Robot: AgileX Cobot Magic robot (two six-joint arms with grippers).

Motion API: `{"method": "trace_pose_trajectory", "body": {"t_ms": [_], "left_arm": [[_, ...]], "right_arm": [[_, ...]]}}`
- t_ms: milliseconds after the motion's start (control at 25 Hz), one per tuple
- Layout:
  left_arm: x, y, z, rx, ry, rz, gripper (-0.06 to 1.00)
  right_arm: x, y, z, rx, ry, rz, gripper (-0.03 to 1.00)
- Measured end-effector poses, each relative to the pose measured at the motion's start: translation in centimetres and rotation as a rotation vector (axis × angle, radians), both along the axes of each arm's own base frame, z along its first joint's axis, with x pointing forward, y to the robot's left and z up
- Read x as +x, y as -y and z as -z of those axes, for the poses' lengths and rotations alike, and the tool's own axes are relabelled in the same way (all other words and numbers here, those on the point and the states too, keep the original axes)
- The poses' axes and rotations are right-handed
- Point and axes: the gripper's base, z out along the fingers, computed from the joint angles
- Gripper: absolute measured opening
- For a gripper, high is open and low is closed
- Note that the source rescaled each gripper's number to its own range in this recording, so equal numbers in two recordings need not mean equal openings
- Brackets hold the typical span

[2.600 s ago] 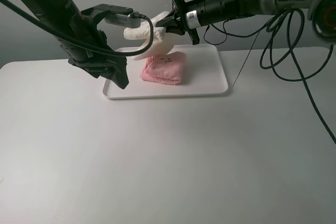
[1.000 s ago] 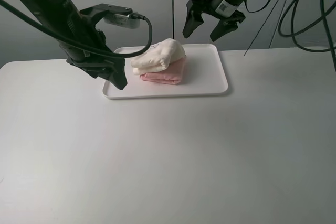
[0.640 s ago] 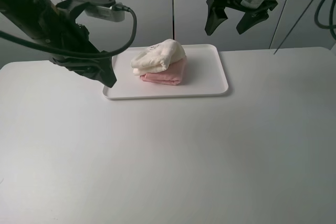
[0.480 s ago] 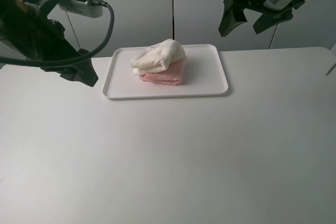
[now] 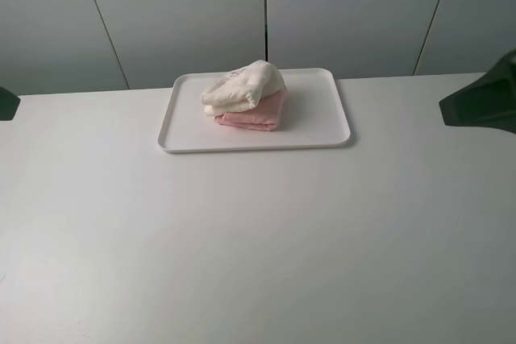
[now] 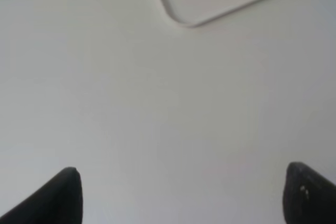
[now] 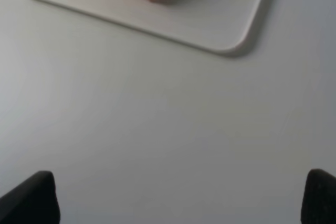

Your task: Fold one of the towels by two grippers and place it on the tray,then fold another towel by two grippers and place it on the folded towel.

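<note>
Towels sit stacked on the tray (image 5: 322, 130) at the far middle of the table (image 5: 258, 239): the cream towel (image 5: 242, 86) lies folded on top of the folded pink towel (image 5: 251, 114), its left end hanging a little past the pink one. The stack rests left of the tray's centre, with bare tray to its right.

Both grippers are well apart from the stack and touch neither towel. The left gripper (image 6: 181, 195) hovers over bare table to the near left of the tray, only a rounded tray corner showing in its wrist view; its two black fingertips (image 6: 63, 195) stand wide apart with nothing between them. The right gripper (image 7: 181, 195) hangs over bare table on the near side of the tray, well back from it, the tray's corner and the pink towel's edge showing beyond; its fingers are likewise spread fully and empty. In the high view only dark tips show at the left and right edges.
</note>
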Motion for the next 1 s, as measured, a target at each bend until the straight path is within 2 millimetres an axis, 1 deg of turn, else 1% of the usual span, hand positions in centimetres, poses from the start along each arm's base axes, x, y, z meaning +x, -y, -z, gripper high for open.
{"method": "trace_pose_trajectory", "body": {"t_ms": [120,200,280,400,600,840,920,1000], "left_arm": [[-2.7,-1.7,-0.2,0.011,0.027,-0.039,0.99],[-4.5,-2.8,-0.4,0.010,0.060,-0.073,0.99],[-6.1,-3.8,-0.4,0.008,0.088,-0.100,0.99],[-8.4,-4.9,-0.5,-0.018,0.144,-0.115,0.99],[-11.6,-6.4,-0.6,-0.082,0.248,-0.121,0.99],[-14.8,-7.1,-0.5,-0.210,0.339,-0.085,0.99],[-15.5,-7.4,0.3,-0.209,0.362,-0.074,0.99],[-15.8,-7.5,1.7,-0.200,0.357,-0.059,0.99]], "right_arm": [[-3.7,0.9,0.2,0.011,0.041,-0.004,1.00],[-5.5,1.4,0.4,0.015,0.062,-0.007,1.00],[-7.2,1.8,0.6,0.014,0.097,-0.008,1.00],[-9.1,2.5,0.9,0.016,0.132,0.013,1.00],[-11.6,3.2,1.0,0.037,0.227,0.023,1.00],[-13.7,3.9,1.1,0.031,0.357,0.025,1.00],[-14.1,4.2,1.2,0.019,0.388,0.026,1.00],[-14.4,4.3,1.5,0.017,0.405,0.024,1.00]]}}
